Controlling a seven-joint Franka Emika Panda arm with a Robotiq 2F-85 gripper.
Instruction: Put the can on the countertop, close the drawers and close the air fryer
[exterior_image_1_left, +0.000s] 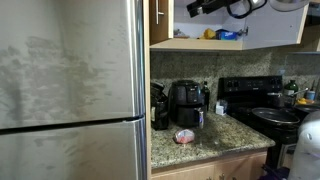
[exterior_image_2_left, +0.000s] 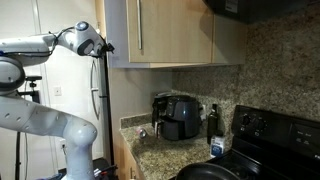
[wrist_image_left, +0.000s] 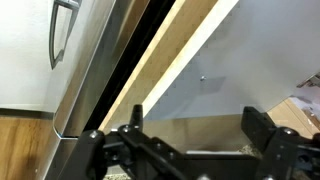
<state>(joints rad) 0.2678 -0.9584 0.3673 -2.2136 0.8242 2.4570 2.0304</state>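
Note:
The black air fryer (exterior_image_1_left: 188, 100) stands on the granite countertop (exterior_image_1_left: 225, 135) against the wall; it also shows in an exterior view (exterior_image_2_left: 180, 116). I cannot tell whether its basket is open. A small bluish can (exterior_image_1_left: 201, 118) stands beside its front; it may be the blue-white object (exterior_image_2_left: 217, 147) near the stove. My gripper (wrist_image_left: 195, 135) is open and empty, held high by the upper cabinet (exterior_image_2_left: 165, 30), far above the counter. It shows at the top of an exterior view (exterior_image_1_left: 215, 8). The drawers under the counter (exterior_image_1_left: 215, 165) are barely in view.
A tall steel fridge (exterior_image_1_left: 70, 90) fills one side. A black stove (exterior_image_1_left: 262, 108) stands past the counter. A pink-white packet (exterior_image_1_left: 184, 135) lies on the counter. A dark bottle (exterior_image_2_left: 212, 120) stands by the fryer. Yellow and blue items (exterior_image_1_left: 220, 34) sit on the open cabinet shelf.

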